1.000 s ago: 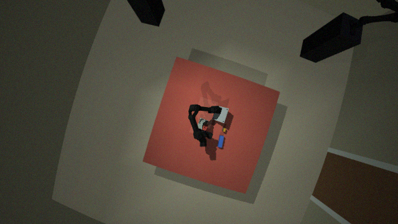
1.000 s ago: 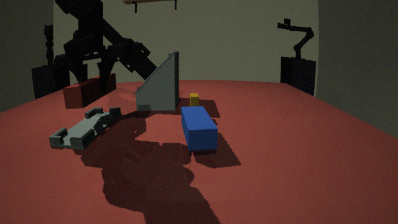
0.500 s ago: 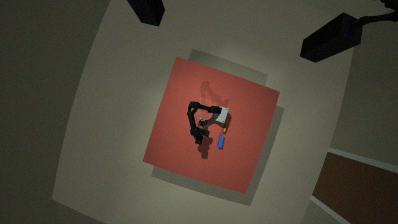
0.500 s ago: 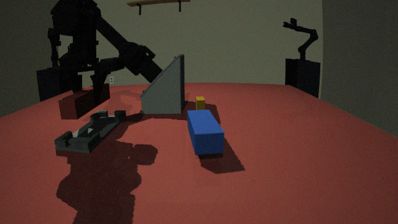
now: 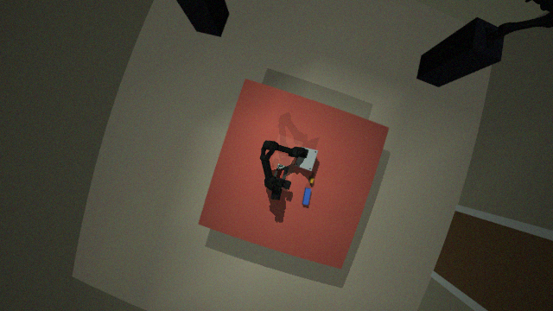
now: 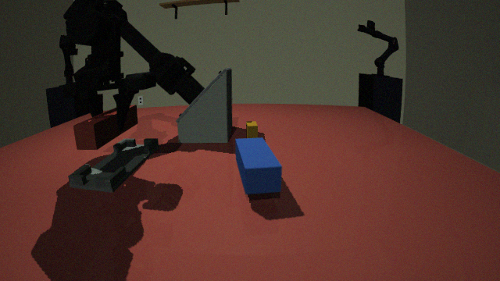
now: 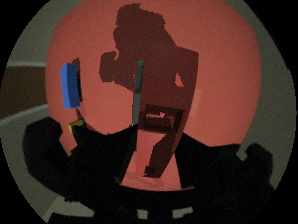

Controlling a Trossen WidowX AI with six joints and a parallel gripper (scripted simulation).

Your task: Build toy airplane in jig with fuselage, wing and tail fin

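Note:
My gripper (image 6: pixel 109 122) (image 7: pixel 156 127) is shut on the red fuselage (image 6: pixel 85 137) (image 7: pixel 189 75), a long block with a dark rectangular socket in its top. The fuselage hangs level above the grey cradle (image 6: pixel 91 184) (image 7: pixel 139 75). The wrist view shows one cradle side along the fuselage's left edge; the rest is hidden. A gap shows between them in the exterior view. The blue wing (image 5: pixel 307 197) (image 6: pixel 258 154) (image 7: pixel 70 86) lies right of the cradle in the exterior view. The small yellow tail fin (image 5: pixel 312 180) (image 6: pixel 251 130) (image 7: pixel 77 123) stands behind it.
A grey wedge-shaped block (image 5: pixel 309 160) (image 6: pixel 208 117) stands behind the cradle, beside the arm and left of the tail fin in the exterior view. The red table top (image 5: pixel 242 207) (image 6: pixel 351 195) carries the parts. Dark pedestals (image 5: pixel 458 53) (image 6: pixel 380 95) stand beyond the table.

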